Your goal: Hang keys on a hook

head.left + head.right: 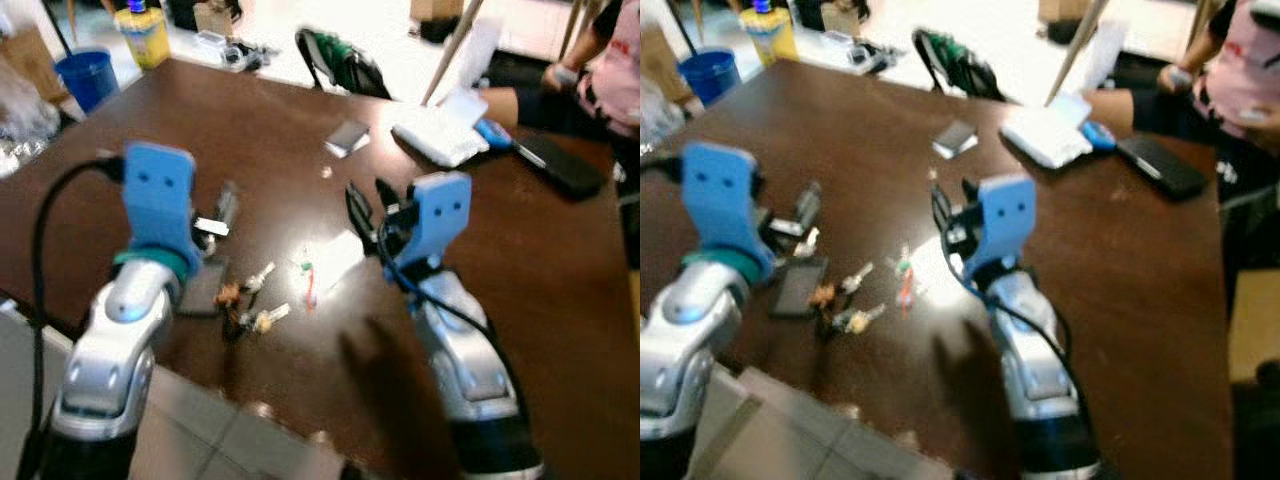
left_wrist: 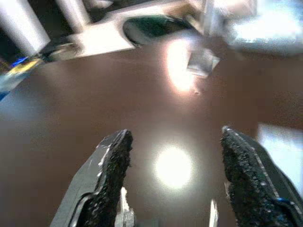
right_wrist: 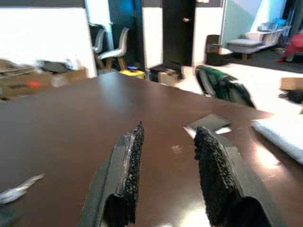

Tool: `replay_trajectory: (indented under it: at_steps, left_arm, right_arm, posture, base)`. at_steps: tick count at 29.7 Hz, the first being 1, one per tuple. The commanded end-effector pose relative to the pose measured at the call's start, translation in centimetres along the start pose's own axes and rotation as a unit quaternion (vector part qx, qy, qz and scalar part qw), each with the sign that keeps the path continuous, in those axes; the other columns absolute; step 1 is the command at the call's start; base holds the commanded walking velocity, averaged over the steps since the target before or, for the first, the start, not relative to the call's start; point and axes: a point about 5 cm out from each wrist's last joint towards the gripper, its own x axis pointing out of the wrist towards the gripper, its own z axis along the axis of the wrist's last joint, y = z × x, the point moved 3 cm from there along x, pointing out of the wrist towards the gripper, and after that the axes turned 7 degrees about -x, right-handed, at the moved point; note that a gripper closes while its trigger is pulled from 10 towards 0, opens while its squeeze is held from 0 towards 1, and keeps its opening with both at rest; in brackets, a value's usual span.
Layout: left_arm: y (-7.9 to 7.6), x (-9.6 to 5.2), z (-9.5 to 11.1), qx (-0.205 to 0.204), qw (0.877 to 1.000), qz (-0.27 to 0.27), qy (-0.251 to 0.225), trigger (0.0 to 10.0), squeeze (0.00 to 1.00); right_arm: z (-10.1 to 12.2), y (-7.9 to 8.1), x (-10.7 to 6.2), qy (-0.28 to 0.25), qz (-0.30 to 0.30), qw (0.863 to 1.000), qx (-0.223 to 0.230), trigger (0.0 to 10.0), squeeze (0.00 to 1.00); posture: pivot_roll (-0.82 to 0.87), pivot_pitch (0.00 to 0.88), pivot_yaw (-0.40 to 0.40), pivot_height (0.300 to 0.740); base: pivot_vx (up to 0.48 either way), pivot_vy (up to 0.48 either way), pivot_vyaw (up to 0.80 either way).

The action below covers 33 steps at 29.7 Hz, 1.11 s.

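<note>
Keys (image 1: 255, 300) on the table (image 1: 520, 260) — between both open hands — untouched.

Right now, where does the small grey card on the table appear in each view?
Left eye view: small grey card on the table's far half, near centre.
Right eye view: same spot, beyond the right gripper.
Left wrist view: ahead of the left gripper, past the glare.
Right wrist view: just beyond the fingertips.
Shared landmark: green-and-black bag behind the card.
</note>
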Motion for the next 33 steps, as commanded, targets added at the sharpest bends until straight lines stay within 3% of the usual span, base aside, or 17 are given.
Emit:
replay_trajectory:
  at_steps: [1, 5, 7, 11, 12, 16, 18, 20, 21, 24, 26, 28, 30, 31, 33]
  left_arm:
    - [-2.5, -1.1, -2.6, 0.041, 0.992, -0.103, 0.064, 10.0, 0.00]
    - [-2.8, -1.2, -2.9, 0.042, 0.990, -0.112, 0.073, 10.0, 0.00]
    - [-4.1, -0.5, -3.3, 0.036, 0.988, -0.119, 0.092, 10.0, 0.00]
    - [-4.8, 0.1, -3.9, 0.031, 0.987, -0.110, 0.111, 10.0, 0.00]
    - [-5.7, 0.7, -4.5, 0.027, 0.985, -0.112, 0.131, 10.0, 0.00]
    - [-6.2, 1.2, -5.1, 0.027, 0.981, -0.118, 0.150, 10.0, 0.00]
    - [-7.0, 1.9, -5.5, 0.018, 0.976, -0.134, 0.169, 10.0, 0.00]
    - [-8.7, 3.0, -5.8, 0.004, 0.969, -0.165, 0.185, 10.0, 0.00]
    - [-8.7, 3.0, -5.8, 0.004, 0.969, -0.165, 0.185, 10.0, 0.00]
    - [-10.1, 5.2, -6.2, -0.028, 0.968, -0.146, 0.203, 10.0, 0.00]
    - [-10.1, 5.2, -6.2, -0.028, 0.968, -0.146, 0.203, 10.0, 0.00]
    - [-10.4, 6.0, -6.8, -0.063, 0.965, -0.126, 0.222, 10.0, 0.00]
    - [-10.5, 6.2, -7.0, -0.071, 0.964, -0.120, 0.228, 10.0, 0.00]
    - [-10.6, 6.2, -7.2, -0.081, 0.962, -0.115, 0.236, 9.3, 0.00]
    - [-10.5, 6.2, -7.5, -0.085, 0.961, -0.106, 0.242, 9.5, 0.00]
  right_arm:
    - [-0.6, 0.3, -0.1, 0.007, 0.014, 1.000, -0.005, 10.0, 0.00]
    - [-0.6, 0.1, -0.1, 0.008, 0.014, 1.000, -0.010, 10.0, 0.00]
    - [-0.7, -0.6, 0.2, 0.009, 0.010, 1.000, -0.023, 10.0, 0.00]
    - [-0.7, -0.9, 0.4, 0.009, 0.008, 0.999, -0.030, 10.0, 0.00]
    - [-0.8, -1.3, 0.6, 0.009, 0.006, 0.999, -0.036, 10.0, 0.00]
    - [-0.9, -1.5, 0.8, 0.010, 0.005, 0.999, -0.038, 10.0, 0.00]
    - [-1.1, -1.6, 1.0, 0.012, 0.005, 0.999, -0.040, 10.0, 0.00]
    - [-1.4, -1.9, 1.4, 0.016, 0.004, 0.999, -0.042, 10.0, 0.00]
    - [-1.4, -1.9, 1.4, 0.016, 0.004, 0.999, -0.042, 10.0, 0.00]
    - [-1.6, -2.0, 1.8, 0.018, 0.004, 0.999, -0.045, 10.0, 0.00]
    - [-1.6, -2.0, 1.8, 0.018, 0.004, 0.999, -0.045, 10.0, 0.00]
    - [-1.6, -2.0, 1.8, 0.017, 0.006, 0.999, -0.046, 10.0, 0.00]
    - [-1.7, -2.0, 1.8, 0.016, 0.006, 0.999, -0.047, 10.0, 0.00]
    - [-1.7, -2.1, 1.8, 0.017, 0.006, 0.999, -0.047, 10.0, 0.00]
    - [-1.8, -2.2, 1.7, 0.018, 0.005, 0.999, -0.048, 10.0, 0.00]
  posture:
    - [0.10, 0.041, 0.105, 0.740]
    - [0.10, 0.041, 0.105, 0.740]
    - [0.10, 0.022, 0.112, 0.740]
    - [0.10, 0.017, 0.116, 0.740]
    - [0.10, 0.011, 0.122, 0.740]
    - [0.10, 0.000, 0.125, 0.740]
    - [0.10, 0.000, 0.131, 0.740]
    - [0.12, 0.000, 0.132, 0.740]
    - [0.12, 0.000, 0.132, 0.740]
    - [0.12, 0.000, 0.131, 0.740]
    - [0.12, 0.000, 0.131, 0.740]
    - [0.11, 0.000, 0.134, 0.740]
    - [0.11, 0.000, 0.134, 0.740]
    - [0.11, 0.000, 0.135, 0.740]
    - [0.11, 0.000, 0.136, 0.740]
  base:
    - [0.000, 0.000, 0.00]
    - [0.000, 0.000, 0.00]
    - [0.000, 0.000, 0.00]
    - [0.000, 0.000, 0.00]
    - [0.000, 0.000, 0.00]
    - [0.000, 0.000, 0.00]
    - [0.000, 0.000, 0.00]
    - [0.000, 0.000, 0.00]
    - [0.000, 0.000, 0.00]
    - [0.000, 0.000, 0.00]
    - [0.000, 0.000, 0.00]
    - [0.000, 0.000, 0.00]
    - [0.000, 0.000, 0.00]
    - [0.000, 0.000, 0.00]
    - [0.000, 0.000, 0.00]
